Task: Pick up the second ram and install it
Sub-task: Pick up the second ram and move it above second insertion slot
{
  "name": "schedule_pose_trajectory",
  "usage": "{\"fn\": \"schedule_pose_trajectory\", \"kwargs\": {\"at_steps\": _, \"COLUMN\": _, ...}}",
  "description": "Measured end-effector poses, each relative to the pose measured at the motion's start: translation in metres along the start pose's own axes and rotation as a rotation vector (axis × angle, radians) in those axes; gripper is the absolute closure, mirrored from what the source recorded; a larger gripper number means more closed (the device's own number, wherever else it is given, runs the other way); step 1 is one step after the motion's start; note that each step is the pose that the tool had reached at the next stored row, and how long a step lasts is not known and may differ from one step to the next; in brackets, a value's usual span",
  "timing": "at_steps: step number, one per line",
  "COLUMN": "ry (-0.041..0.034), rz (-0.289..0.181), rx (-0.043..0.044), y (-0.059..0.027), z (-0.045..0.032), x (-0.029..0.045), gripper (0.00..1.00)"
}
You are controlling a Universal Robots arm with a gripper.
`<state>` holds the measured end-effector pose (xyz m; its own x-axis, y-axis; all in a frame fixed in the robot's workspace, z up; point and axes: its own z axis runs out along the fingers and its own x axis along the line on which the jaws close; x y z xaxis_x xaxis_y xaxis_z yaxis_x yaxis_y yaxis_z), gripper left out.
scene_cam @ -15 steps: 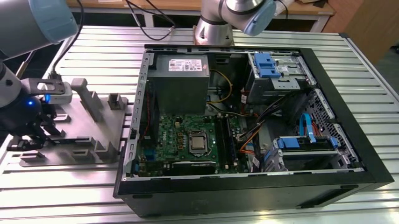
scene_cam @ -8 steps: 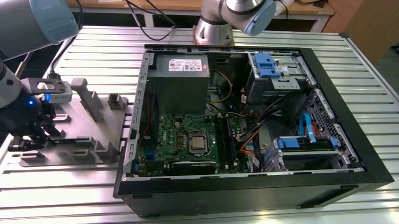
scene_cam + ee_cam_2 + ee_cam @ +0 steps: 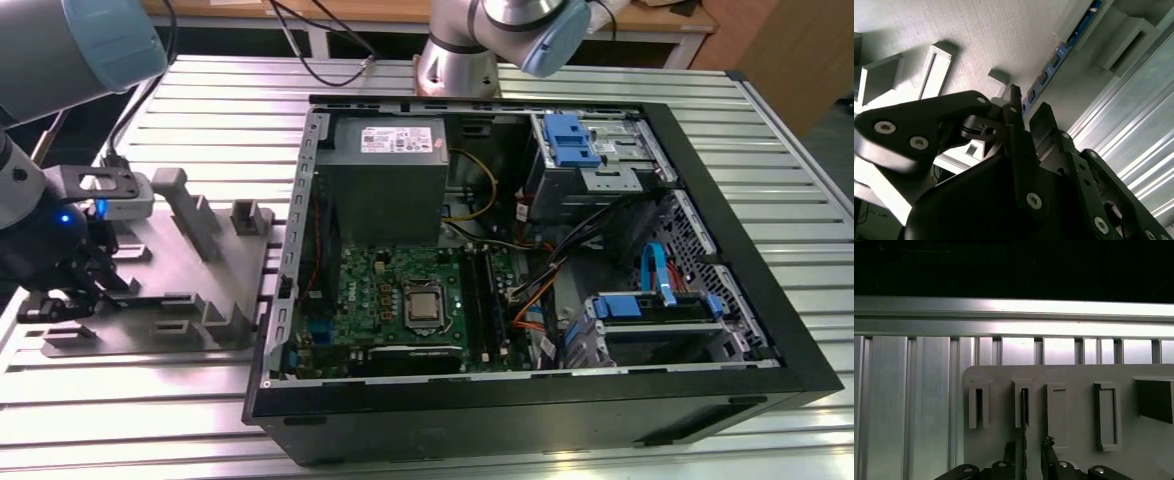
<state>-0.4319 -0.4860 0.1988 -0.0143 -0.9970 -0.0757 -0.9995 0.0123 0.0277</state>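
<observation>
The second ram [image 3: 1024, 410] stands on edge in a slot block of the grey fixture plate [image 3: 1074, 375]. In the first wrist view it is a thin dark line. In the second wrist view the ram [image 3: 1056, 59] shows a bluish edge with chips, running away from the fingers. My gripper [image 3: 1028, 447] is low over the plate, one finger on each side of the stick, with a gap still visible on one side. The gripper [image 3: 1027, 107] looks open around the stick's near end. In the exterior view the gripper [image 3: 60, 295] is at the far left, over the plate.
Grey upright blocks [image 3: 200, 215] rise from the fixture plate [image 3: 160, 335]. The open computer case [image 3: 534, 250] lies to the exterior view's right, with the green board [image 3: 394, 300] and its long black sockets [image 3: 494, 300] inside. A slatted aluminium table [image 3: 107, 400] carries everything.
</observation>
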Motion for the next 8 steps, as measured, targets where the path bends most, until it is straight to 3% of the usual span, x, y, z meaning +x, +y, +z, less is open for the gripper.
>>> {"fn": "schedule_pose_trajectory", "kwargs": {"at_steps": 1, "ry": 0.0000, "rz": 0.000, "rx": 0.0000, "y": 0.0000, "z": -0.0001, "x": 0.0000, "gripper": 0.66}}
{"fn": "schedule_pose_trajectory", "kwargs": {"at_steps": 2, "ry": 0.0000, "rz": 0.000, "rx": 0.0000, "y": 0.0000, "z": -0.0002, "x": 0.0000, "gripper": 0.73}}
{"fn": "schedule_pose_trajectory", "kwargs": {"at_steps": 8, "ry": 0.0000, "rz": 0.000, "rx": 0.0000, "y": -0.0044, "z": -0.0005, "x": -0.0001, "gripper": 0.73}}
